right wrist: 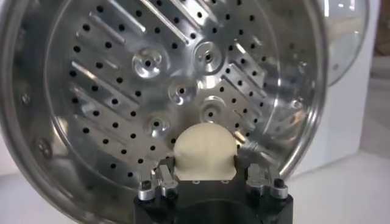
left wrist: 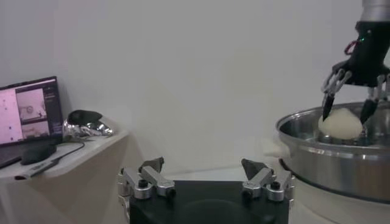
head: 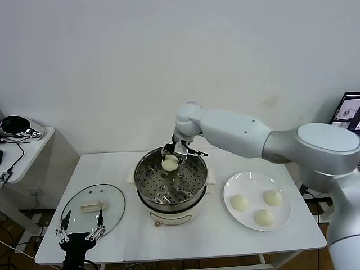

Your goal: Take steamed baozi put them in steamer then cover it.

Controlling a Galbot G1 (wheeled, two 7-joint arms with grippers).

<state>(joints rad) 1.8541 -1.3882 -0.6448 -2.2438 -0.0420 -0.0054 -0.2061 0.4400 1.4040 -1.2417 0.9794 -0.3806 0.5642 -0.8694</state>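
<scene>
Glass first, nearest the robot: the cover (head: 93, 207) lies flat on the white table (head: 225, 236), clear dome, metal rim, cream block handle on top. The left gripper (head: 82, 229) hangs over its near edge with fingers spread wide and nothing between them, probably parked there for the covering step.

Next comes the steamer (head: 171, 181), a shiny steel pot on a cream base, its tray punched with small holes and pressed ridges. On a flat white plate (head: 232, 185) to its right, three smooth cream steamed baozi (head: 273, 197) wait their turn, well apart from one another.

Now the far rim, and here's the action. The right gripper (head: 170, 159) reaches down over the back of the pot with the fourth bun (right wrist: 205, 150) nipped between its fingers (jaws wide, pressed to the dough's sides). That bun sits low over the perforated tray; whether it touches the steel, I can't tell. Placement looks about due.
</scene>
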